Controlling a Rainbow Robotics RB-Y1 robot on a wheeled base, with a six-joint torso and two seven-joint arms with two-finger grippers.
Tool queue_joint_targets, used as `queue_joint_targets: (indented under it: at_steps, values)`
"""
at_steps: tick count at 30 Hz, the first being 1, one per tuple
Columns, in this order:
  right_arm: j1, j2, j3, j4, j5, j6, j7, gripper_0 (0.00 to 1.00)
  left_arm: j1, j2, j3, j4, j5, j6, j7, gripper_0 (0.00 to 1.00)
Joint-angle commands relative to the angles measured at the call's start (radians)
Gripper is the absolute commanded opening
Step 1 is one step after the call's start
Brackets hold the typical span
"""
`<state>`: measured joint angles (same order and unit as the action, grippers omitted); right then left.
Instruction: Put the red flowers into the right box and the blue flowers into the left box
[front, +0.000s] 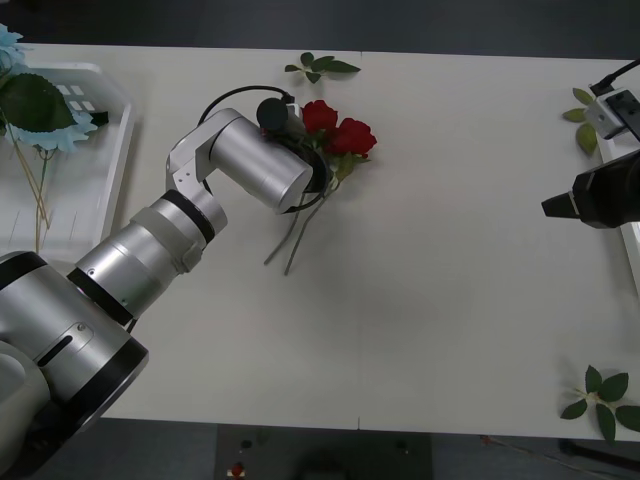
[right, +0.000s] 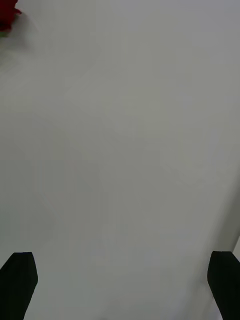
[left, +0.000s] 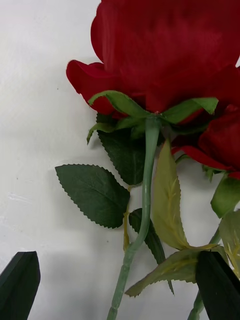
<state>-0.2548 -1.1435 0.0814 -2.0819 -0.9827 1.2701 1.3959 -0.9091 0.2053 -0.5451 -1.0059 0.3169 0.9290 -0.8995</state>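
Note:
The red flowers (front: 338, 128) lie in a bunch at the table's far middle, blooms away from me, stems (front: 290, 240) trailing toward me. My left arm (front: 260, 160) reaches over them. The left wrist view has the left gripper (left: 120, 270) open just above the red flowers (left: 165, 55), one green stem (left: 146, 200) running between its black fingers (left: 20, 285). The blue flowers (front: 40, 110) rest in the left box (front: 105, 190) at the far left. My right gripper (front: 562, 206) hangs open at the right, beside the thin edge of the right box (front: 633, 255). Bare table lies under the right gripper (right: 120, 280).
Loose green leaf sprigs lie behind the roses (front: 318, 67), at the far right (front: 582, 125) and at the near right corner (front: 603, 395). The small white device with a cable (front: 620, 110) at the far right is the camera on my right arm. A sliver of red bloom (right: 6, 17) borders the right wrist view.

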Motion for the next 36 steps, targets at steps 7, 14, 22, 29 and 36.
queue_joint_targets:
  at_steps: [7, 14, 22, 29, 36]
  values:
    - [-0.011, -0.018, -0.023, -0.110, 0.004, 0.014, 0.018, 1.00, -0.045, -0.001, -0.085, 0.095, -0.030, -0.131, 0.033, 0.90]
    - [-0.009, 0.008, -0.023, -0.176, 0.049, 0.040, 0.017, 1.00, -0.045, -0.001, -0.116, 0.101, -0.047, -0.139, 0.048, 0.87]
    - [-0.017, 0.068, -0.023, -0.182, 0.081, 0.028, 0.023, 1.00, -0.045, -0.001, -0.133, 0.101, -0.073, -0.145, 0.053, 0.00]
    - [-0.041, 0.091, 0.006, -0.184, 0.065, -0.001, 0.028, 1.00, -0.045, -0.001, -0.131, 0.101, -0.075, -0.145, 0.053, 0.00]
    - [-0.110, 0.093, 0.055, -0.191, 0.053, -0.023, 0.015, 1.00, -0.045, 0.002, -0.131, 0.101, -0.076, -0.145, 0.053, 0.00]
